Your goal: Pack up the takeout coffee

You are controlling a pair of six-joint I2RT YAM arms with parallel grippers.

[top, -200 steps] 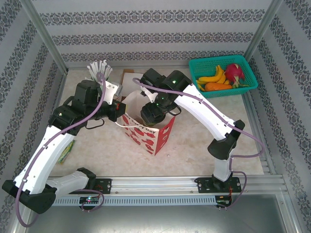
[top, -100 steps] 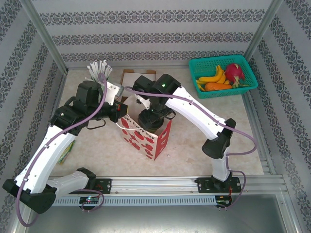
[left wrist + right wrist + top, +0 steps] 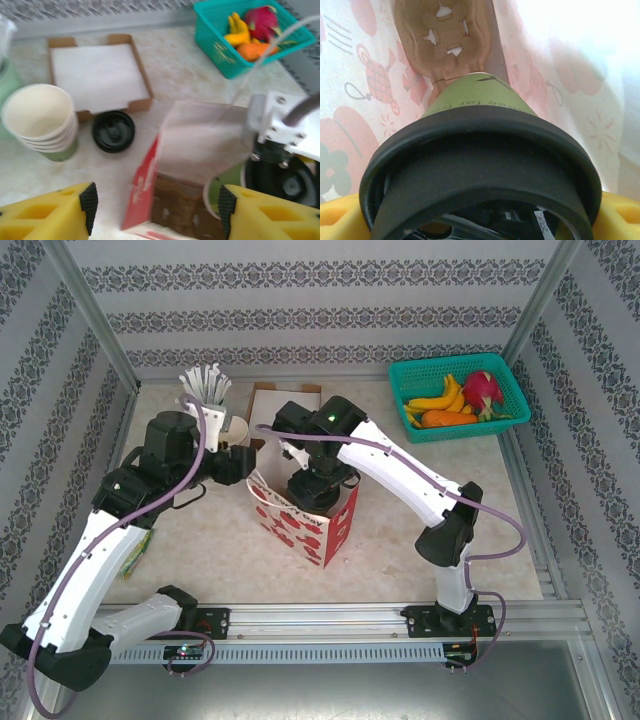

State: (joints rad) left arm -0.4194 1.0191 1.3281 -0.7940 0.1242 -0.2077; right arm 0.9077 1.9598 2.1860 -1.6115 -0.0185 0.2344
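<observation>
Now, takeout coffee (image 3: 479,137) inside bag (image 3: 300,528)

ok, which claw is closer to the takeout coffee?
Right. The right claw holds the takeout coffee inside the paper bag; the left claw hangs open just outside the bag's left edge.

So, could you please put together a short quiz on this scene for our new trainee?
1. True or false: the left arm's jaws hold the takeout coffee.
2. The loose black lid is: A) gripped by the left arm's jaws; B) on the table beside the stack of cream cups; C) on top of that stack.
3. Fill in: the coffee is inside the red-patterned paper ____.
Key: 1 false, the right arm's jaws grip it; 2 B; 3 bag.
</observation>
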